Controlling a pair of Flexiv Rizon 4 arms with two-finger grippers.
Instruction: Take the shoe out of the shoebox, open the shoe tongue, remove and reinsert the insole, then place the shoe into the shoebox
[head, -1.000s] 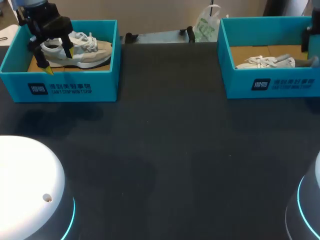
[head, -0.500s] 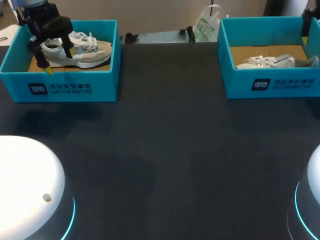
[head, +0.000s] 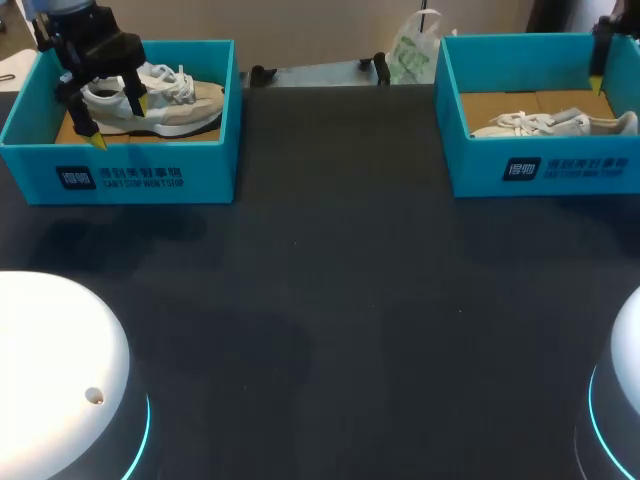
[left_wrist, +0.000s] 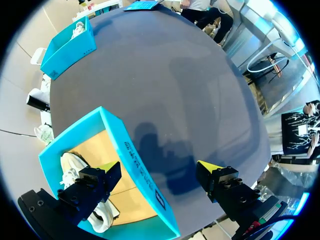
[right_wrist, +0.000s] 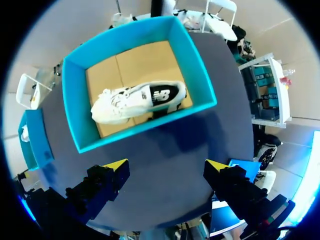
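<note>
Two teal shoeboxes stand at the table's far corners. The left box (head: 130, 175) holds a beige-and-white sneaker (head: 175, 100). My left gripper (head: 117, 121) hangs open over that shoe's heel end; in the left wrist view (left_wrist: 160, 170) its fingers straddle the box's front wall (left_wrist: 135, 160), touching nothing, with the sneaker (left_wrist: 72, 162) beside one finger. The right box (head: 540, 170) holds a white sneaker (head: 545, 124) standing on its sole. My right gripper (right_wrist: 166, 166) is open, high above the table beside that box (right_wrist: 82, 110) and shoe (right_wrist: 135, 102). One of its fingers (head: 599, 55) shows at the box's back right corner.
Dark tabletop (head: 330, 300) stretches between the boxes and toward me. My arms' white bases (head: 50, 370) fill the near corners. A white-and-green bag (head: 410, 50) and small black clamps (head: 262, 72) sit at the far edge.
My right arm has shifted left and back near the right box's rear corner, uncovering the white sneaker's heel. The left arm and both shoes stayed put.
</note>
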